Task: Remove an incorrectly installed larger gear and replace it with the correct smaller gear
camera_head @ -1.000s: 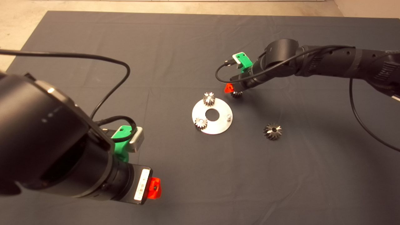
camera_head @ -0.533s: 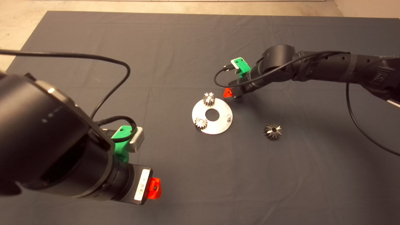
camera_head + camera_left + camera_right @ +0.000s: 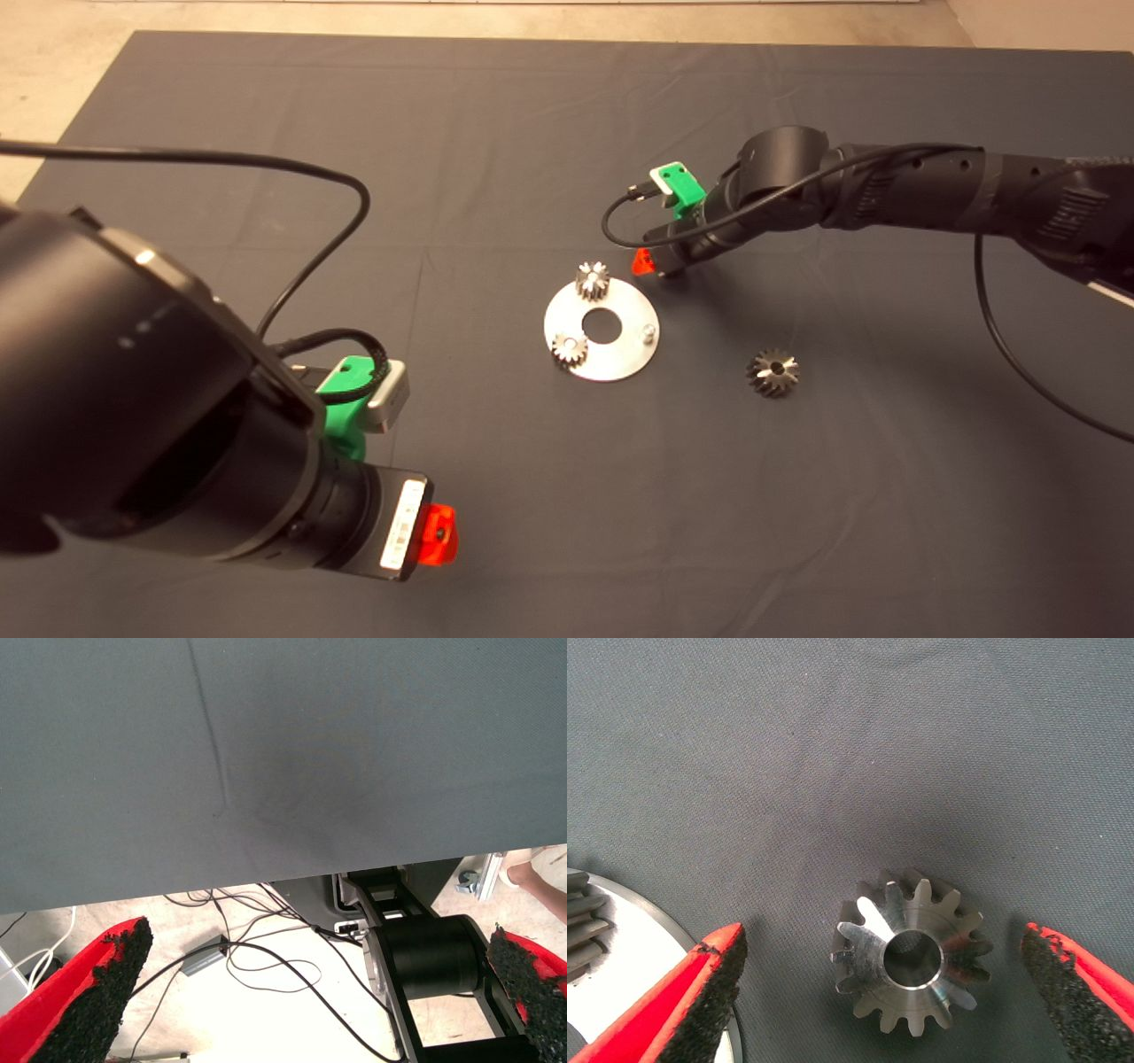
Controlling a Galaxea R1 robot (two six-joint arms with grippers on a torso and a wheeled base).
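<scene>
Head view first: my landmark is the round steel plate (image 3: 601, 330) lying mid-mat, with a centre hole, two small pinions seated on it and one bare peg (image 3: 648, 331). One seated pinion (image 3: 593, 280) sits at the plate's far edge, the other (image 3: 570, 349) at its near-left edge. The peg stands at the plate's right side, with nothing on it.

I have the right gripper (image 3: 657, 264) just off the plate's upper right rim, low over the dark mat (image 3: 496, 142). From the right wrist view, the right gripper (image 3: 890, 988) has its jaws spread wide with the smaller gear (image 3: 910, 954) lying flat on the mat between them (centre hole up, teeth all round). Neither pad touches it; there is clear mat on both sides of the gear. A slice of the plate's rim shows just beyond one finger in that view, so the gear lies close to the plate but off it.

The larger gear (image 3: 772, 372) lies flat on the mat to the right of the plate, well apart from it and from the right gripper.

My left gripper (image 3: 436, 534) waits well away from the plate, at the near left of the mat. Its wrist view shows its jaws wide apart and holding nothing, with the mat's edge, cables and part of the robot's base on the floor beyond.
</scene>
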